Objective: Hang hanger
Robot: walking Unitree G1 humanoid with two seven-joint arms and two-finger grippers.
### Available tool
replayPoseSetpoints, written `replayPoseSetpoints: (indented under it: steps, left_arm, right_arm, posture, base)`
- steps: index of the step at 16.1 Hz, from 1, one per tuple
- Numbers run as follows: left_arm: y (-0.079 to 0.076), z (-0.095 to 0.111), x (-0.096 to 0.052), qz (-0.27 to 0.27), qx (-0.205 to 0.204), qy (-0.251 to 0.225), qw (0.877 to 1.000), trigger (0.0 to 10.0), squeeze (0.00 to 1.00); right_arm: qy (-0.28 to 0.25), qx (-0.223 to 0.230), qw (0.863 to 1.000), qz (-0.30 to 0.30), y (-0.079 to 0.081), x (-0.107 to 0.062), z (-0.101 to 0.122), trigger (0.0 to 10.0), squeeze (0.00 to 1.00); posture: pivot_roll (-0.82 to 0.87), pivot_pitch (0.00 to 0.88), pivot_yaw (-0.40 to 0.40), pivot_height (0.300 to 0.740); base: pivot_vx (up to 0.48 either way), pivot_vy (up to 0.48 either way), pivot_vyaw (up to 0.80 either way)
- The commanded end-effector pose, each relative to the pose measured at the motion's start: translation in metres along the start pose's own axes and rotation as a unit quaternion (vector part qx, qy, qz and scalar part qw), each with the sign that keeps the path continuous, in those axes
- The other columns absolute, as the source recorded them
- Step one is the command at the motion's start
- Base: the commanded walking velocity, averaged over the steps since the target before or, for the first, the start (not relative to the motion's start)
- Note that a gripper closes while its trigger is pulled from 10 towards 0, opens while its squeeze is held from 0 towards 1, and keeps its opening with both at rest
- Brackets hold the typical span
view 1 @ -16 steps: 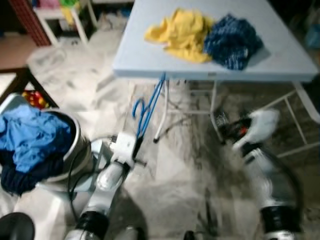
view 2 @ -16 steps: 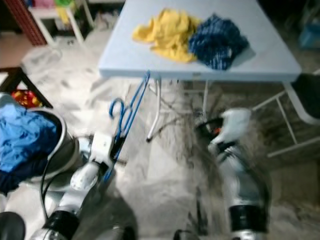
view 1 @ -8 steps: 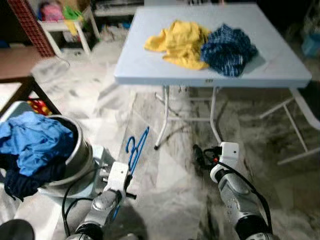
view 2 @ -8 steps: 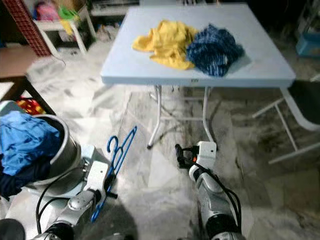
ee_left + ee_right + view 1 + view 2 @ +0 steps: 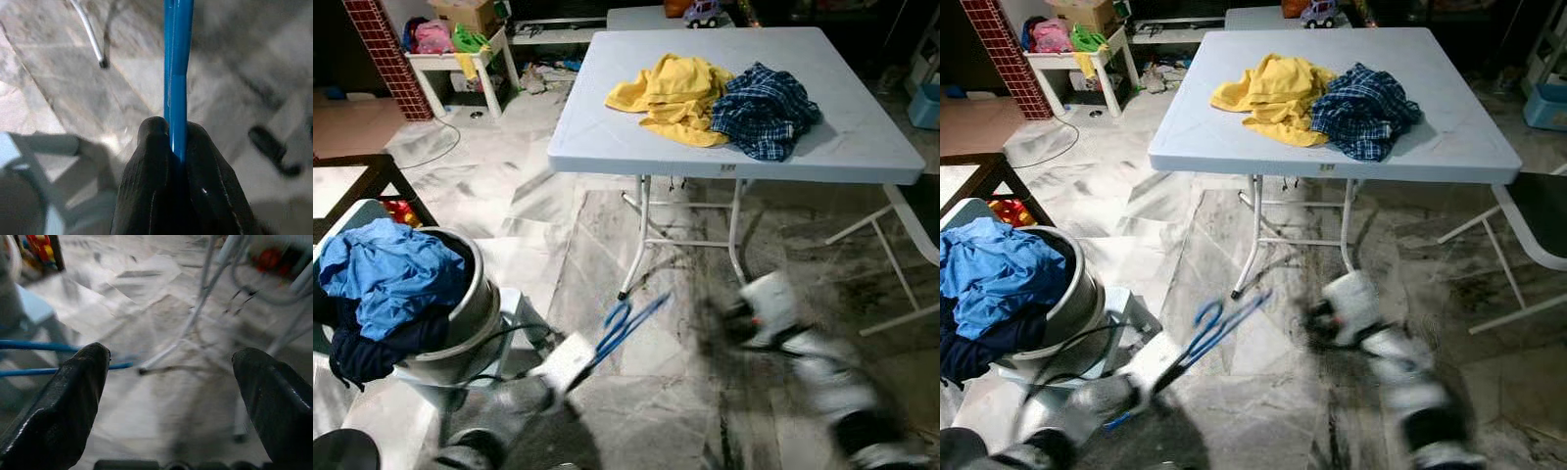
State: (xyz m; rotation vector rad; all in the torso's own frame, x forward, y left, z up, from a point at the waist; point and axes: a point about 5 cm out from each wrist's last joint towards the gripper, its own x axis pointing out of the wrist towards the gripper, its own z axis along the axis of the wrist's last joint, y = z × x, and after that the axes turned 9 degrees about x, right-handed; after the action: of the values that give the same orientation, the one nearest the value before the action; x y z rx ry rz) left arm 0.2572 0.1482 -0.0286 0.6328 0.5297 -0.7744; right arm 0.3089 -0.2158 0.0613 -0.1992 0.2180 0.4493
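Note:
A blue plastic hanger (image 5: 628, 326) hangs low over the marble floor, tilted towards the right. My left gripper (image 5: 589, 354) is shut on its lower end, and the picture is blurred there. In the left wrist view both black fingers (image 5: 146, 161) pinch the blue hanger (image 5: 177, 49). My right gripper (image 5: 742, 317) is a blur beside the hanger, below the table's front edge. In the right wrist view the right gripper (image 5: 171, 352) stands open with nothing between its fingers, and the hanger's blue bars (image 5: 34, 346) run behind one finger.
A light blue folding table (image 5: 607, 137) carries a yellow garment (image 5: 671, 88) and a blue plaid shirt (image 5: 764, 103). A round laundry basket (image 5: 475, 304) holding blue clothes (image 5: 386, 279) stands at my left. A white frame (image 5: 901, 225) is at the right, and a dark wooden table (image 5: 362, 176) at the far left.
The left gripper has swung the hanger from pointing up to leaning right. The right arm has shifted right and is now blurred. The camera has moved slightly.

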Motion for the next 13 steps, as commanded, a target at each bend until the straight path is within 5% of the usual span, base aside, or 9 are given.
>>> replayPoseSetpoints:
  steps: [1,2,4,9,13]
  left_arm:
    - [-0.001,-0.003,-0.003,-0.045,0.057,0.004,0.997,10.0,0.00]
    - [-0.016,0.010,0.008,-0.081,0.120,0.005,0.989,10.0,0.00]
    - [-0.019,0.019,0.013,-0.087,0.181,0.001,0.980,10.0,0.00]
    - [-0.023,0.012,0.010,-0.078,0.243,0.009,0.967,10.0,0.00]
    - [-0.008,-0.003,-0.007,-0.065,0.259,-0.008,0.964,10.0,0.00]
  right_arm:
    - [-0.013,-0.028,0.998,0.052,0.001,0.004,0.014,10.0,0.00]
    - [0.004,-0.081,0.991,0.108,-0.001,0.001,0.020,10.0,0.00]
    - [0.036,-0.126,0.973,0.188,0.002,-0.004,0.021,10.0,0.00]
    - [0.105,-0.164,0.928,0.316,0.008,-0.011,0.023,10.0,0.00]
    - [0.125,-0.190,0.918,0.325,0.002,-0.010,0.030,10.0,0.00]
  posture:
    - [0.01,0.085,0.036,0.740]
    - [0.01,0.093,0.038,0.740]
    - [0.01,0.102,0.043,0.740]
    - [0.01,0.119,0.046,0.740]
    - [0.01,0.144,0.036,0.740]
  base:
    - [0.000,0.000,0.00]
    - [0.000,0.000,0.00]
    - [0.000,0.000,0.00]
    - [0.000,0.000,0.00]
    - [0.000,0.000,0.00]
